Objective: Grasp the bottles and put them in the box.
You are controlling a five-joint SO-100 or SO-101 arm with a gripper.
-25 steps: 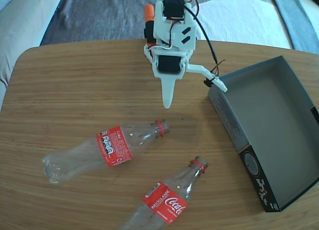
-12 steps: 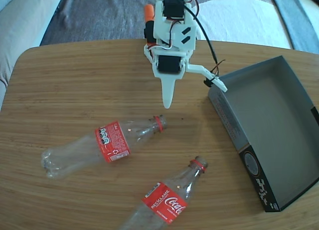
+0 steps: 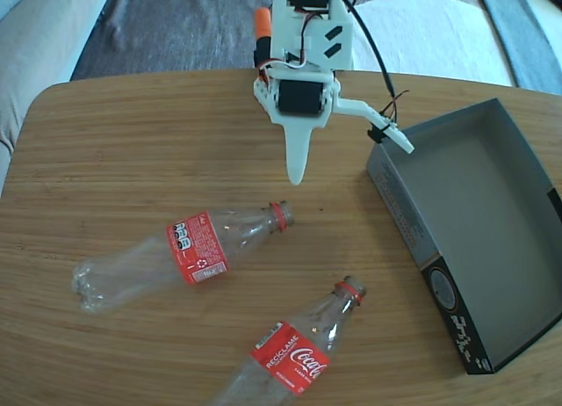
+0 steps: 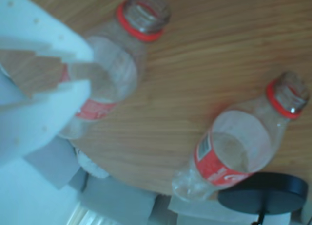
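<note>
Working across the fixed view from the left, I first log the upper bottle (image 3: 180,254). It lies on its side on the wooden table (image 3: 132,160), base toward the left edge, open neck with its red ring pointing right and slightly up. Below and to the right of it lies the lower bottle (image 3: 294,353), also on its side, neck up-right, its base cut off by the bottom edge of the picture. The two are apart and neither is in the box.

Next comes the gripper (image 3: 351,151), hanging above the table behind the upper bottle's neck. The white fingers point straight down toward that neck; the camera mount sticks out sideways toward the box, and I read the jaws as shut with nothing between them. The wrist view agrees: both bottles (image 4: 109,74) (image 4: 234,147) are seen lying on the wood beyond the finger, ungrasped.

At the far right sits the box (image 3: 399,208), empty, its near corner close under the outstretched camera mount.

Hazards I expect from here:
- Round, light bottles roll (a one-sided touch on descent would push the upper bottle away rather than seat it).
- The clear plastic looks smooth and thin; a grasp near the tapered neck could slip out, and a hard squeeze could buckle the wall.
- The camera mount could clip the box's wall on a swing to the right.
- Each bottle looks about as long as the box, so a skewed release could leave it on the rim.
</note>
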